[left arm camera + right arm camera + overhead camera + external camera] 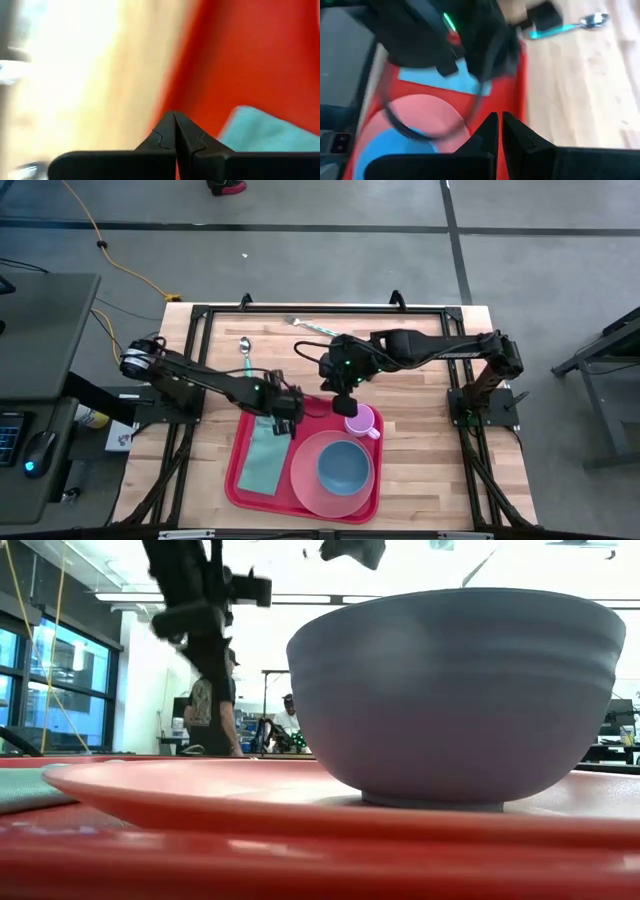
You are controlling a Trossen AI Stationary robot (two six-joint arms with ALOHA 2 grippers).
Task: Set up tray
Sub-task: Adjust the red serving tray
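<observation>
The red tray (240, 480) lies at the table's near middle. On it are a teal napkin (262, 462) at its left, a salmon plate (310, 485) with a blue bowl (345, 465), and a pink cup (362, 423) at its far right corner. My left gripper (287, 418) is shut and empty above the napkin's far end; its wrist view shows the shut tips (175, 120) over the tray (240, 60) and the napkin (265, 130). My right gripper (346, 398) is shut and empty above the tray's far edge, just beyond the cup; its fingers (499, 120) point over the tray (520, 85).
A teal-handled spoon (244, 350) lies on the wood beyond the tray's left side and also shows in the right wrist view (565, 27). A teal-handled fork (312, 327) lies near the far edge. People stand in the room beyond (215, 710). Bare wood lies right of the tray.
</observation>
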